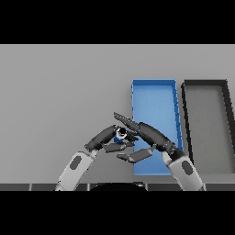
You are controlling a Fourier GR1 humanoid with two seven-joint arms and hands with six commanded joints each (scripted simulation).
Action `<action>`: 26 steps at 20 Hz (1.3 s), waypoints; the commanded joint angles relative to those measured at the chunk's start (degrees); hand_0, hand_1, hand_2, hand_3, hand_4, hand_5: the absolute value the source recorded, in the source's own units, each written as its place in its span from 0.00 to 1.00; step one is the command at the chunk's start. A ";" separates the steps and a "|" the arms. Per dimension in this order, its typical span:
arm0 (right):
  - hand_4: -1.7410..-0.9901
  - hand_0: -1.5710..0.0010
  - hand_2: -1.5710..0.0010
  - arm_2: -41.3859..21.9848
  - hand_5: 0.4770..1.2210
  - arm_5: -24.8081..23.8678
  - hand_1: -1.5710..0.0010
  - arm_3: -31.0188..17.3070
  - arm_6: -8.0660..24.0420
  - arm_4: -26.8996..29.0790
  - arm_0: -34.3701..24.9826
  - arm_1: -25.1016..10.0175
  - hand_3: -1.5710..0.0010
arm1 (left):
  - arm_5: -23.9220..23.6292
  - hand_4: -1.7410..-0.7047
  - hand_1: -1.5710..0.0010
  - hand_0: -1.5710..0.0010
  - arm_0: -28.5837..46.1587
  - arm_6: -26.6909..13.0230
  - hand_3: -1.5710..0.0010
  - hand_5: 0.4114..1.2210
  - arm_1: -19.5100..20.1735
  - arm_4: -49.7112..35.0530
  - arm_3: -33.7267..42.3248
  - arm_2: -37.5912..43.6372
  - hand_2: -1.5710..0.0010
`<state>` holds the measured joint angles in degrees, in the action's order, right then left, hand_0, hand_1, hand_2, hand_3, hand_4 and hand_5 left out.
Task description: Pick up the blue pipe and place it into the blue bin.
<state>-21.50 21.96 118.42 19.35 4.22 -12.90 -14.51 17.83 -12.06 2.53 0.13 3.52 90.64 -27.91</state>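
The blue pipe [120, 134] stands on end just left of the blue bin [153, 98], its ring-shaped end facing up. My left hand [103, 140] reaches in from the lower left. Its fingertips are behind the pipe and its thumb in front, pinching it. My right hand [151, 134] reaches across the blue bin from the lower right. Its fingers are straight, reaching past behind the pipe, with the thumb stretched out below. The pipe's lower part is hidden by the hands.
A dark grey bin [209, 128] stands right of the blue bin, close beside it. Grey table [59, 92] stretches to the left and behind the hands.
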 commanded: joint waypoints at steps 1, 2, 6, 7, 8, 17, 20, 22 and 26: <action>0.73 1.00 1.00 -0.58 0.05 0.36 1.00 -0.99 0.86 0.15 -0.98 0.59 1.00 | 0.47 0.26 0.00 0.00 0.35 0.28 0.00 1.00 -0.20 -0.63 0.44 0.26 0.00; 0.72 1.00 1.00 -1.11 0.05 0.62 1.00 -1.56 1.80 0.43 -2.47 1.24 1.00 | 1.14 0.26 0.00 0.00 -0.07 -0.31 0.00 1.00 -0.60 -0.91 -0.10 0.53 0.00; 0.69 0.98 0.92 -2.17 0.05 0.84 0.93 -5.45 3.26 0.77 -7.01 3.65 0.97 | 3.14 0.27 0.00 0.00 -0.02 0.99 0.00 1.00 -0.90 -0.74 -0.95 1.65 0.00; 0.65 0.89 0.84 -2.02 0.06 1.18 0.85 -6.67 4.19 1.24 -8.24 4.02 0.91 | 2.83 0.22 0.00 0.00 0.63 -0.01 0.00 1.00 -0.76 -0.32 -0.92 1.88 0.00; 0.58 0.75 0.73 -2.62 0.06 1.36 0.72 -7.47 3.47 0.62 -8.81 4.57 0.80 | 2.71 0.17 0.00 0.00 0.68 -1.04 0.17 1.00 -1.04 -0.30 -0.74 2.11 0.02; 0.36 0.10 0.10 -3.03 0.70 0.98 0.10 -8.91 -2.73 -0.09 -8.34 6.80 0.14 | 3.75 0.02 0.00 0.00 1.44 -0.18 0.13 1.00 -2.77 1.45 -0.19 2.23 0.01; 0.34 0.05 0.05 -3.85 0.85 1.25 0.05 -8.89 -3.84 -1.36 -7.64 7.41 0.07 | 4.00 0.01 0.00 0.00 1.50 -0.01 0.10 1.00 -3.15 2.58 -0.42 2.79 0.01; 0.33 0.03 0.03 -3.38 0.90 0.91 0.03 -8.99 -2.94 1.27 -7.17 9.19 0.05 | 3.16 0.01 0.00 0.00 0.60 -0.73 0.09 1.00 -4.41 2.89 -0.54 2.93 0.01; 0.33 0.01 0.01 -2.31 0.96 0.88 0.01 -8.26 -0.12 1.66 -6.02 10.81 0.02 | 3.33 0.01 0.00 0.00 1.22 0.71 0.20 1.00 -3.96 3.63 -0.26 3.60 0.00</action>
<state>-23.82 22.94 110.14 19.24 5.85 -18.91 -3.69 21.26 -10.86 3.67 -3.83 7.10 90.41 -24.32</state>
